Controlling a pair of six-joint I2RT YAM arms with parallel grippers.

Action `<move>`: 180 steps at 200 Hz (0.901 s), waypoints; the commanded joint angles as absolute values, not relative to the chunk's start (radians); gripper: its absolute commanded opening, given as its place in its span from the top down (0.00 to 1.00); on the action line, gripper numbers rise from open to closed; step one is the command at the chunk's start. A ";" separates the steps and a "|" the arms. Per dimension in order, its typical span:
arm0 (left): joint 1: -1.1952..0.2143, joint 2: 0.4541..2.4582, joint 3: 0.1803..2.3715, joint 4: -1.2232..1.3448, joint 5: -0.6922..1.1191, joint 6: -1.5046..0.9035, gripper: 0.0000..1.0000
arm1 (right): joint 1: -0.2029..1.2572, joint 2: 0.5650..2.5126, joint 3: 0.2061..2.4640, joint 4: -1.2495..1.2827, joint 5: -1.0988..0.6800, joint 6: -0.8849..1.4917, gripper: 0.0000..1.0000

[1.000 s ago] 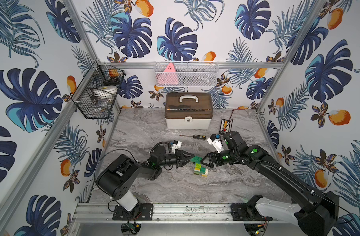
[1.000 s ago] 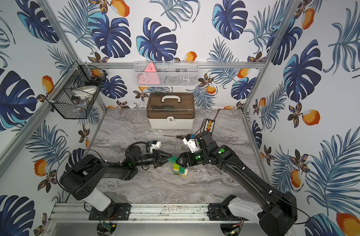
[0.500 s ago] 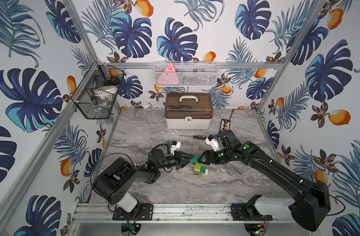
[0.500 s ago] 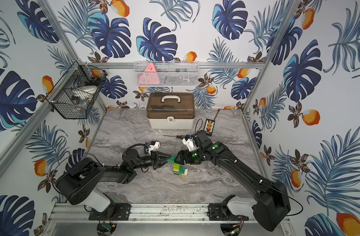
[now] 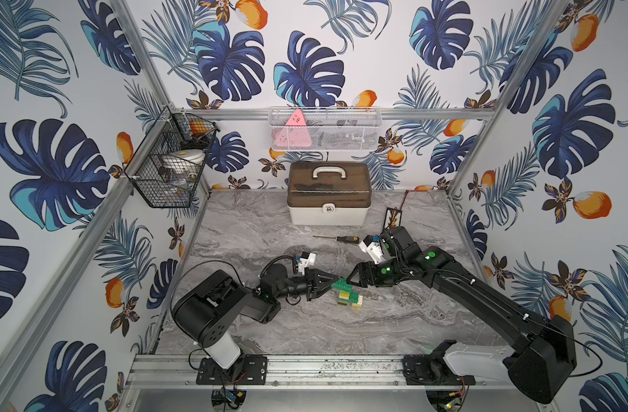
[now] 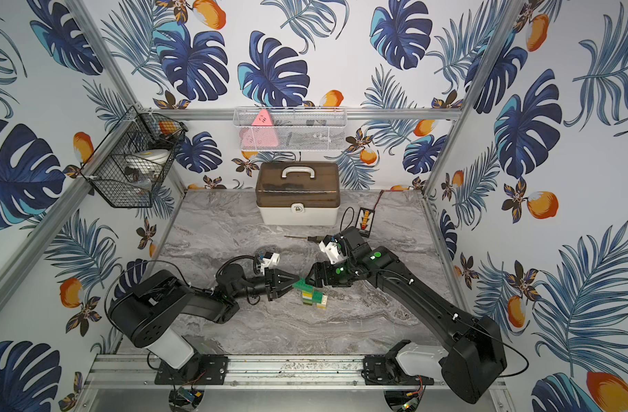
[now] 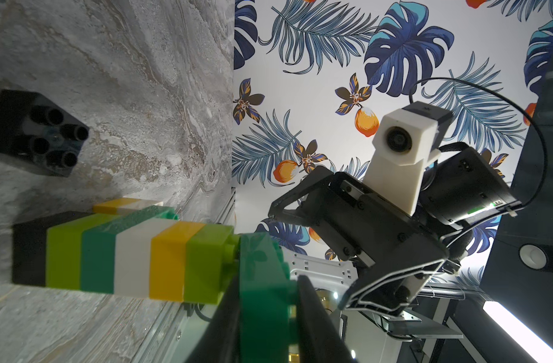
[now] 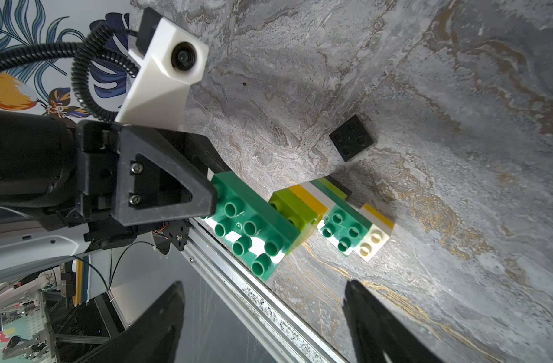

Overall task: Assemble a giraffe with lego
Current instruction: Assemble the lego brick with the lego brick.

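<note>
Green crosspiece (image 8: 253, 226) capping the giraffe (image 7: 127, 254) is clamped in the closed left jaws; the wide-open right jaws at three o'clock should close squarely, without twisting.

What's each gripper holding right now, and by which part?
Left gripper is shut on the giraffe, clamping one end of the long green brick at the end of its striped column. Right gripper is open, holding nothing.
</note>
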State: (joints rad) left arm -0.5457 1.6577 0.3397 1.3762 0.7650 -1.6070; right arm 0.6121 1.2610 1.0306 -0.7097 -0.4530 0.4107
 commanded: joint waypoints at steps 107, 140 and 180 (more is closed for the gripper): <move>-0.546 1.749 0.314 1.538 0.770 -1.652 1.00 | 0.612 1.314 1.011 -0.721 -0.459 0.407 0.21; -0.546 1.763 0.314 1.539 0.781 -1.643 1.00 | 0.612 1.332 1.019 -0.713 -0.463 0.400 0.21; -0.549 1.779 0.310 1.541 0.785 -1.639 1.00 | 0.612 1.354 1.028 -0.699 -0.465 0.398 0.22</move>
